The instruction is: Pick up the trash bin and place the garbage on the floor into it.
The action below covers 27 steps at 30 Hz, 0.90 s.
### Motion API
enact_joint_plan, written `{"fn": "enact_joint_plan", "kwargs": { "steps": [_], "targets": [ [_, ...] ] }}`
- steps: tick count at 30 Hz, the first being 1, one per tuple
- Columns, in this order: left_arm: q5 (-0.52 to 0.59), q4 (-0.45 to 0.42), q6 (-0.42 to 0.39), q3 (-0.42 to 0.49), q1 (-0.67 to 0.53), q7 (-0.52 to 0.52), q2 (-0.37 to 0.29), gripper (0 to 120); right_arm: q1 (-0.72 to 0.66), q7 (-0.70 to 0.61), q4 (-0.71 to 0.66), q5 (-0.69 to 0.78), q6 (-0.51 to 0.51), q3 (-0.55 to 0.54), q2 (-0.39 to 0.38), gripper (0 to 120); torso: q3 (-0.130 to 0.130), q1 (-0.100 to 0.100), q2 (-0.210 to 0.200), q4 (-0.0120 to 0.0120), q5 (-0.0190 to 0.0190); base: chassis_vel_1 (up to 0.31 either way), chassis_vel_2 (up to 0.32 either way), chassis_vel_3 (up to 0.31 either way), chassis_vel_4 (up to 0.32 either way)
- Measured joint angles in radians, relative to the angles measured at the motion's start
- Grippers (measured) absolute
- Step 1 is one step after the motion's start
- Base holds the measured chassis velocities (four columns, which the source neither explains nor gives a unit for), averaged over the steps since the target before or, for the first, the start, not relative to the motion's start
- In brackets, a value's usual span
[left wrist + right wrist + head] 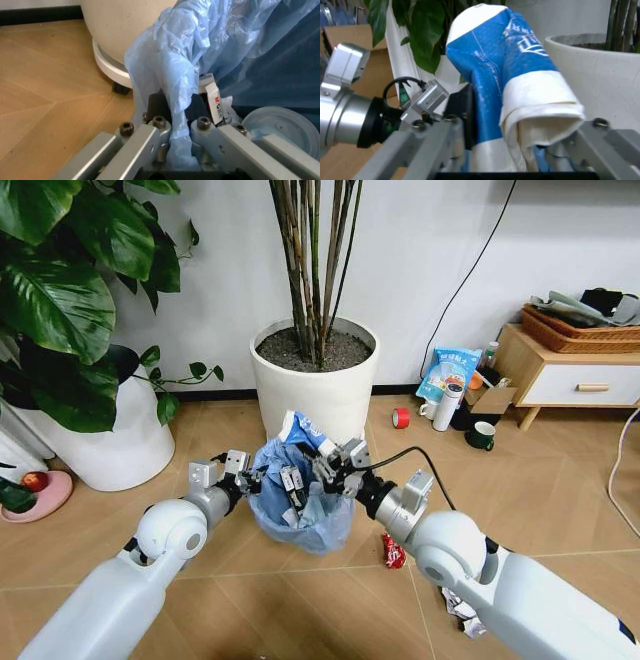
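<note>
Left gripper [172,129]: fingers closed on a fold of the light-blue bag at the rim of the trash bin [300,515]. The plastic bunches up between the two dark pads and runs down through the jaws. Just past the pads, inside the bag, a small white tube with red print [216,105] stands on end, and a pale blue-white disc [280,125] lies beside it. In the head view this gripper [243,476] sits at the bin's left rim.

Right gripper [520,127]: fingers opening around a blue and white wrapper [507,75], which stands upright out of the jaws with its white lower part folded over. In the head view the gripper [335,465] is over the bin's right rim and the wrapper [300,430] sticks up above the bag's mouth. The left arm's wrist is seen just beyond it in the right wrist view.

Bin is on the floor [560,500], directly in front of the white plant pot [315,375] and between the two forearms. Whether it is lifted or resting cannot be told.

Still on the planks by the right arm: a red wrapper [393,552] just right of the bin, and a crumpled silvery-white wrapper [462,608] nearer the bottom edge, partly hidden by the forearm.

Farther back right, near the wall: a red tape roll [401,418], a white thermos bottle [448,406], a dark mug [481,436].
</note>
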<state>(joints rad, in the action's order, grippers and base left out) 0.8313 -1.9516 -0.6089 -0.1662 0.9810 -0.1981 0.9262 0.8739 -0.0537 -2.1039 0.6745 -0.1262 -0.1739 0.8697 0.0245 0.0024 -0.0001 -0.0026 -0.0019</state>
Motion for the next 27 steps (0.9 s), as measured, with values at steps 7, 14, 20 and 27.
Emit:
{"fn": "enact_joint_plan", "kwargs": {
  "steps": [7, 14, 20, 27],
  "targets": [
    [0.001, -0.009, 0.002, -0.003, 0.008, 0.001, 0.000, 0, -0.001, 0.000, 0.008, -0.001, 0.000, -0.001, 0.000, 56, 0.000, 0.000, 0.000, 0.0000, -0.0001, 0.000, 0.000, 0.000, 0.000],
    [-0.001, -0.023, 0.003, -0.008, 0.019, 0.001, -0.002, 0, -0.003, 0.000, 0.016, -0.003, 0.000, -0.008, 0.007, 85, 0.000, 0.000, 0.000, 0.0000, 0.0000, 0.000, 0.000, 0.000, 0.000],
    [-0.011, -0.033, 0.005, -0.035, 0.046, 0.001, -0.004, 0, 0.003, -0.058, 0.009, 0.014, 0.001, 0.042, 0.015, 99, 0.000, 0.000, 0.000, -0.0001, -0.0001, 0.000, 0.000, 0.000, 0.000],
    [-0.055, -0.063, 0.020, -0.121, 0.140, 0.007, -0.002, 0, 0.060, -0.253, -0.005, -0.021, -0.018, 0.143, -0.005, 100, 0.000, 0.000, 0.000, 0.0003, 0.0000, 0.000, 0.000, 0.000, 0.000]
  ]
}}
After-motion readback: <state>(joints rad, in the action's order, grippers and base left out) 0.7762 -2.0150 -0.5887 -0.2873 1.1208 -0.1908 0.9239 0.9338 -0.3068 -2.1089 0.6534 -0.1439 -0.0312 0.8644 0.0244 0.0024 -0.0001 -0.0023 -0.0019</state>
